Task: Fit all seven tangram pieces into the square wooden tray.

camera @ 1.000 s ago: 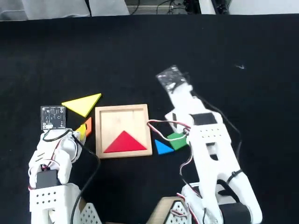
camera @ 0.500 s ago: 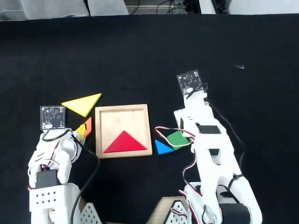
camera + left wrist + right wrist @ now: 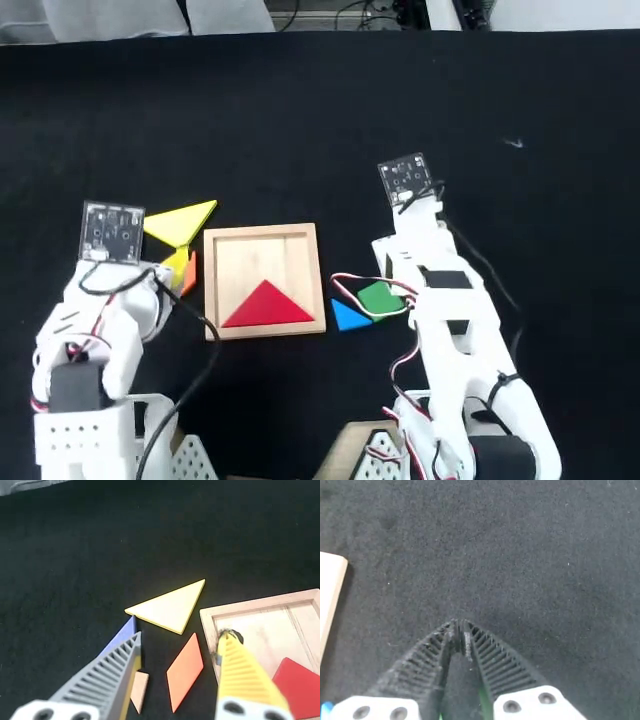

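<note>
Red triangle point(image 3: 300, 682) cut by left wrist view's edge; green piece point(image 3: 376, 297) partly under right arm point(image 3: 450, 300).

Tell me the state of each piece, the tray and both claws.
wooden tray: holds one piece
red triangle: in the tray
yellow triangle: outside the tray
orange piece: outside the tray
blue triangle: outside the tray
green piece: outside the tray
left gripper: open, empty
right gripper: shut, empty

The worktop point(image 3: 520, 555) wears black, matt, fuzzy cloth. The tray point(image 3: 260, 602) is pale bare wood with visible grain. The yellow triangle point(image 3: 170, 607) and orange piece point(image 3: 185, 670) look smooth and matt. The left fingers point(image 3: 242, 672) and right fingers point(image 3: 495, 660) are ribbed plastic.
</note>
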`<state>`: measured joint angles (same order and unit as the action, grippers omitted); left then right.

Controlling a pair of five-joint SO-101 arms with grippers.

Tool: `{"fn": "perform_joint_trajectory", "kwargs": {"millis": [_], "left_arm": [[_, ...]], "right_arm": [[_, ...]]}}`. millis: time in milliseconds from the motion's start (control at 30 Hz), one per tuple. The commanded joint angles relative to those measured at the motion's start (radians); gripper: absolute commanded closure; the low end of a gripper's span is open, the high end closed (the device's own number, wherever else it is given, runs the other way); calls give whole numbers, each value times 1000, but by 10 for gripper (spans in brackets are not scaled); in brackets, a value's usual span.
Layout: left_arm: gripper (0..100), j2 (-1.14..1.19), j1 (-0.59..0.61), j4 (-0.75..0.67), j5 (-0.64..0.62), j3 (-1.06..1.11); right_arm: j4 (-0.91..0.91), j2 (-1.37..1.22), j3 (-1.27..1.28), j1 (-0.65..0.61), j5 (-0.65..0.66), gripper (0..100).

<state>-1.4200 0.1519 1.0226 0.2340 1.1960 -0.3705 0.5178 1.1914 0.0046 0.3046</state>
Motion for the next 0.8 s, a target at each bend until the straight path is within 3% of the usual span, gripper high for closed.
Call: {"fn": "perform_joint_trajectory", "kwargs": {"millis": [0, 133, 367, 467, 667, 767], "left_arm": [[754, 189, -13, 6, 11, -186], [752, 446, -13, 68, 18, -383], [751, 873, -19, 307, 227, -809], [750, 1034, -15, 359, 232, -977], [749, 1339, -28, 339, 244, -1179], [720, 1494, -22, 311, 434, -1251]], "right_arm": [[21, 35, -4, -12, -3, 986], [21, 33, -2, -14, -3, 986], [21, 33, 7, -14, -3, 986], [21, 33, 7, -14, -3, 986], [23, 33, 7, -14, -2, 986], [23, 33, 7, -14, -2, 986]]}}
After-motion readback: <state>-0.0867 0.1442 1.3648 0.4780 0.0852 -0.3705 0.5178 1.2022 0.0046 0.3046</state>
